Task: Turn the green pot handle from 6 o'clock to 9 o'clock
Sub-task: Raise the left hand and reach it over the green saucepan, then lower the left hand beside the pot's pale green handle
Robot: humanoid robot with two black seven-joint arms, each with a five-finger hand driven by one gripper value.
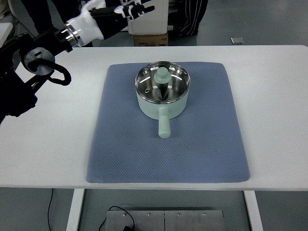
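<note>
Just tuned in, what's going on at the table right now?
Nothing is being handled yet. The green pot, lid on, sits on the blue mat with its handle pointing toward the robot, at 6 o'clock. The left hand is raised over the table's far left edge, away from the pot. The right arm is out of view.

Green pot (161,107): matt pale-green coating outside, handle (164,126) same finish, smooth. Lid (162,83) looks like clear glass w/ shiny metal rim, knob (162,74) matt green (prob. plastic). Mat (168,144): blue, dimpled weave-like texture, matt. Table (48,144): smooth white, slight sheen. Left hand (103,19): glossy white shell, black joints.
</note>
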